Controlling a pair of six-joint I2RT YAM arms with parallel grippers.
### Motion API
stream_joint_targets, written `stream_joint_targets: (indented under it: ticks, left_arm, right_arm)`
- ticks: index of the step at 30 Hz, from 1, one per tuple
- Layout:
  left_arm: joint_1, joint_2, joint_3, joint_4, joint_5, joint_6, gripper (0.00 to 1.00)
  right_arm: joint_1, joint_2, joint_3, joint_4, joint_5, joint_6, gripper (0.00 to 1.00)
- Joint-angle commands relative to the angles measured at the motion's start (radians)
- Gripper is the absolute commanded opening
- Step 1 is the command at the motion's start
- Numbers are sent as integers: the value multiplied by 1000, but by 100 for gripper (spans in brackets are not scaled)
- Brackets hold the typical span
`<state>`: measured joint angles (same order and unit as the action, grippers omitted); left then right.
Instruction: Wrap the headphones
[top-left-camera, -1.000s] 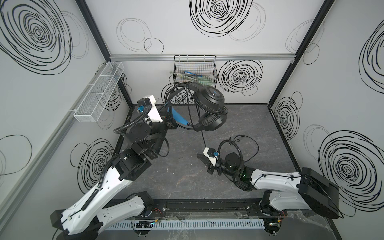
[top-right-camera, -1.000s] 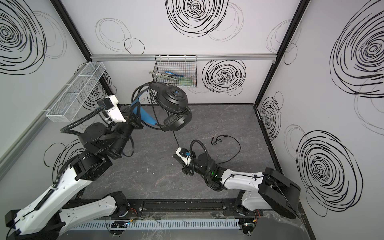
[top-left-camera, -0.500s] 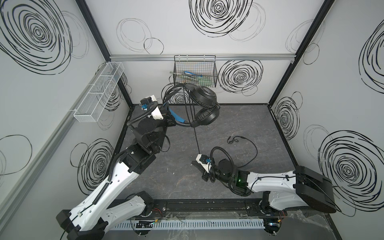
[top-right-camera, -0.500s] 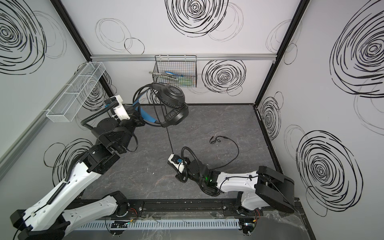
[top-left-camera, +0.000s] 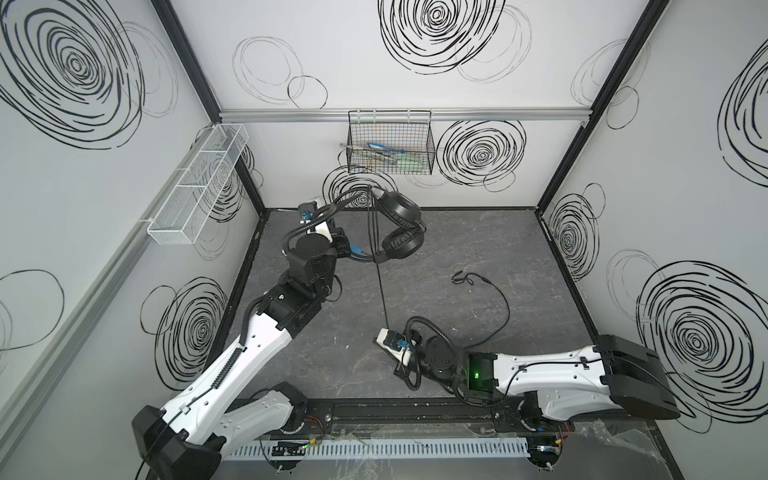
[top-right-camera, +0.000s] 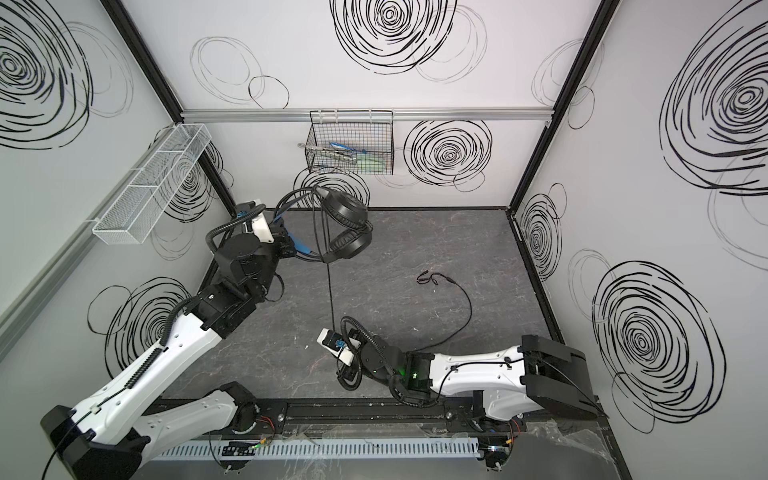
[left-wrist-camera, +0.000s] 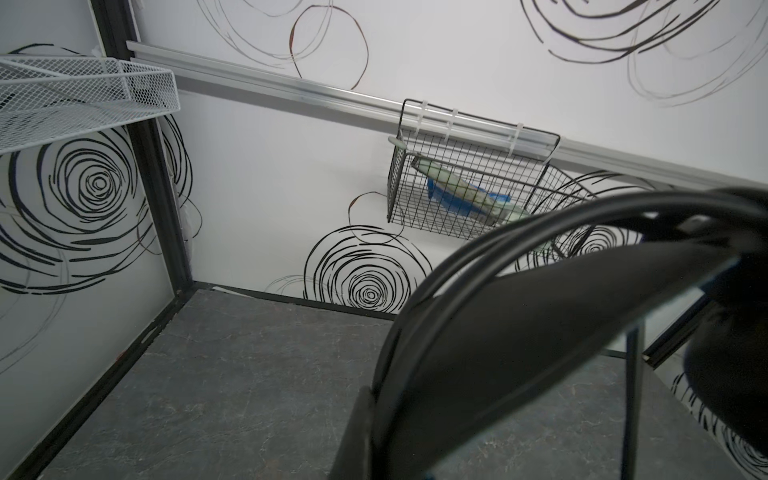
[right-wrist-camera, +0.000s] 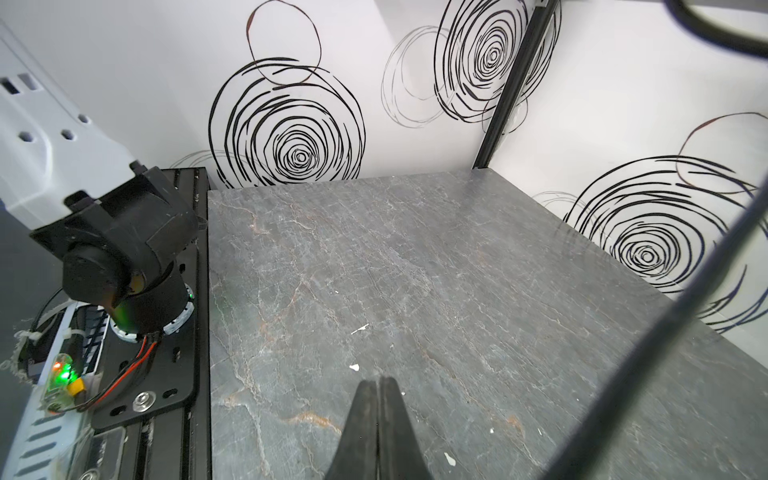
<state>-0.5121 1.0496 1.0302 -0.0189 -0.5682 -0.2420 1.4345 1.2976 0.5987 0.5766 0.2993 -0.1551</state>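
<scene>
In both top views the left claw (top-left-camera: 349, 248) is gripping the headphones (top-left-camera: 401, 226), holding them aloft over the desk's (top-left-camera: 498, 257) back left. The cable (top-left-camera: 382, 291) is running taut down to the right arm (top-left-camera: 432, 357).

Left wrist view: the headband (left-wrist-camera: 540, 324) is looming large at the lower right.

Right wrist view: the right claw (right-wrist-camera: 376, 399) is sitting shut, holding the cable.

That tension is likely threatening to tug the headphones loose or let the cable slide off.

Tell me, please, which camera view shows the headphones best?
The top views are best: the headphones hang whole, both earcups clear. The left wrist view shows only the blurred, close headband; the right wrist view only a blurred cable.
</scene>
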Motion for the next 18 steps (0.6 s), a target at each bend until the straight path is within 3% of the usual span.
stream_joint_targets:
  ticks: [1,13,18]
  left_arm:
    - [32,-1,-19,202,-90,35,0]
    - [44,-8,-89,128,-34,48,0]
    - [30,-21,-111,70,-70,94,0]
  right_arm:
    - [27,-71,48,-87,0,-60,0]
    - [24,-124,103,-220,-15,-145,0]
    - [24,-110,147,-304,-11,-203,0]
